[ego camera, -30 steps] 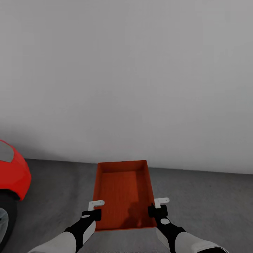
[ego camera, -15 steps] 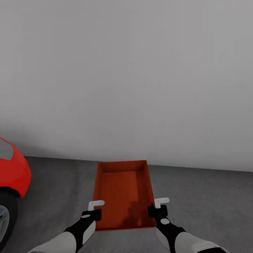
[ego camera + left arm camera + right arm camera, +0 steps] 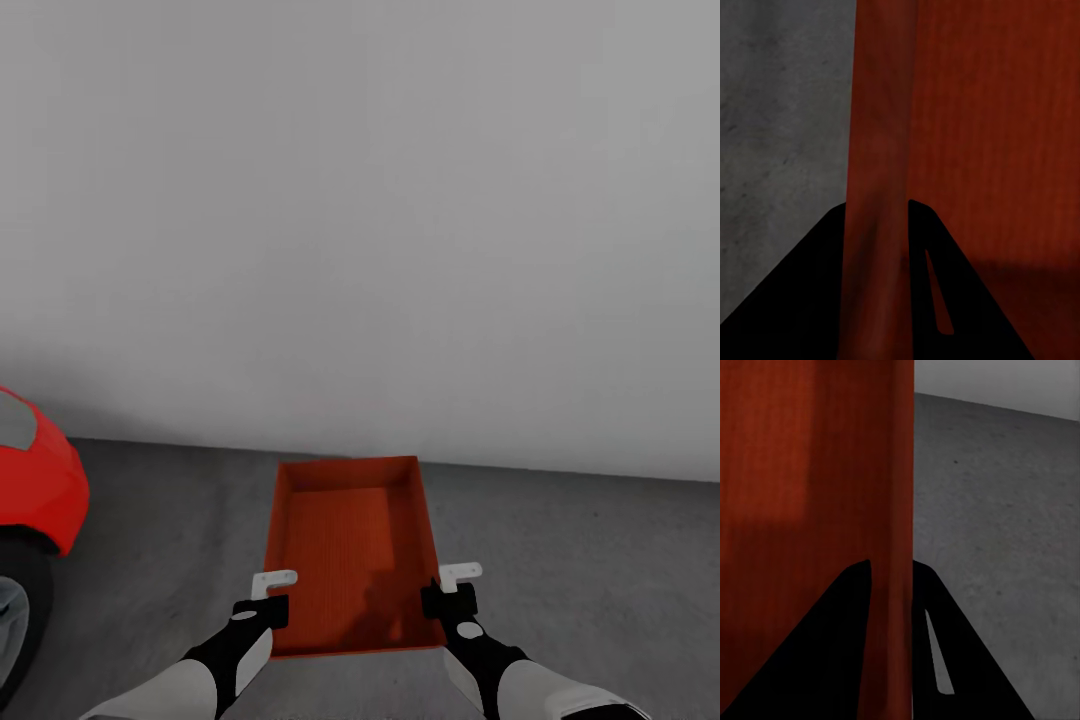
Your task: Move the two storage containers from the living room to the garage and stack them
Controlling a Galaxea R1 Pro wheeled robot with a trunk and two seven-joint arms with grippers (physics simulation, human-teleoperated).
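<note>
One orange-red open-top storage container [image 3: 350, 545] hangs level in front of me above the garage's dark grey concrete floor [image 3: 590, 570]. My left gripper [image 3: 270, 596] is shut on its left long wall and my right gripper [image 3: 456, 590] is shut on its right long wall, both near the end closest to me. In the left wrist view the container's wall [image 3: 879, 150] runs between the two black fingers of the left gripper [image 3: 876, 214]. The right wrist view likewise has the wall [image 3: 891, 472] pinched in the right gripper [image 3: 891, 574]. The container is empty inside.
A plain white-grey wall [image 3: 360, 200] stands close ahead, meeting the floor just beyond the container. The front of a red car [image 3: 35, 490] with a dark wheel sits at the left edge. Bare concrete lies to the right of the container.
The wall's base line and the car have slid slightly up in the picture, so the camera has moved. Container and both grippers keep the same place in the view.
</note>
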